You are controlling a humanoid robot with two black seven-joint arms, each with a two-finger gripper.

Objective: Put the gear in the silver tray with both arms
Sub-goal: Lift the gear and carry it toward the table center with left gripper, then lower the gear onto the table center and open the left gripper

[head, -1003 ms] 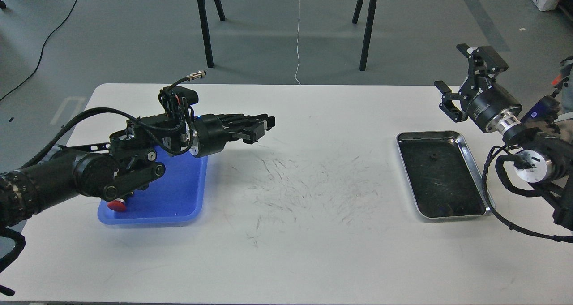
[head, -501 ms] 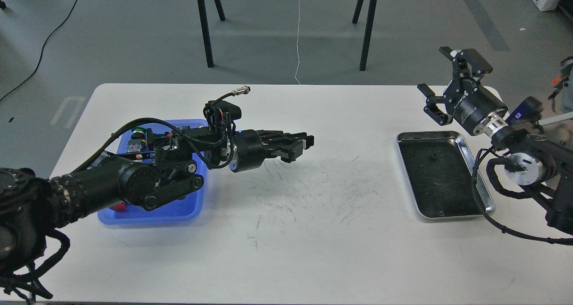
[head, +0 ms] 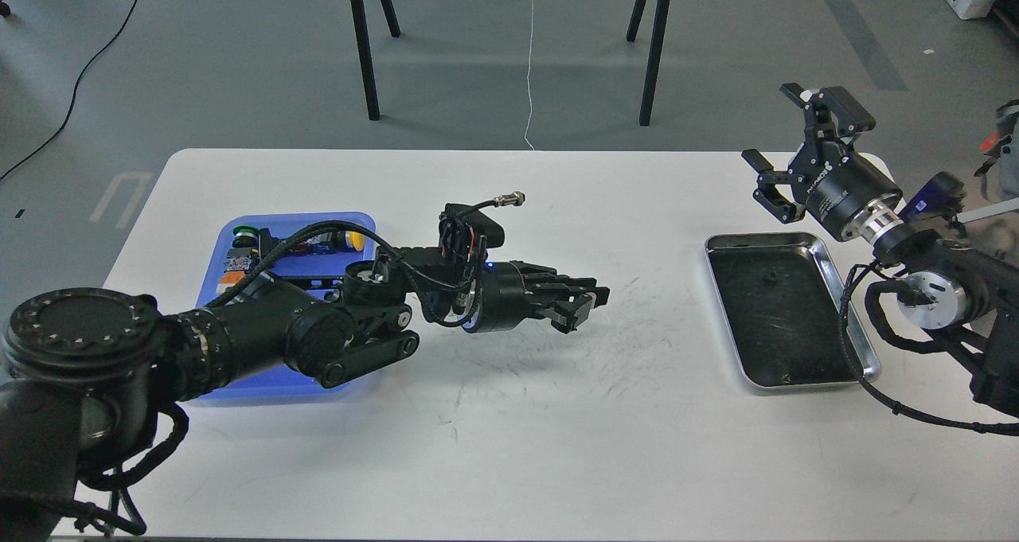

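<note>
The silver tray (head: 763,241) lies on the right of the white table, with one small dark piece (head: 770,277) on its scratched bottom. My left gripper (head: 587,303) reaches over the table's middle, well left of the tray, its fingers close together; no gear shows between them. My right gripper (head: 768,128) hangs open and empty above the table's far edge, just behind the tray's far left corner. No other gear is plainly visible.
A blue plastic tray (head: 271,391) lies at the left under my left arm, holding small parts, among them a green button (head: 245,232) and a yellow piece (head: 355,240). Black stand legs (head: 365,48) are on the floor behind the table.
My left arm has swung right, from over the blue tray to the table's middle, gripper still closed. My right gripper shifted slightly left early on, then stayed still.
</note>
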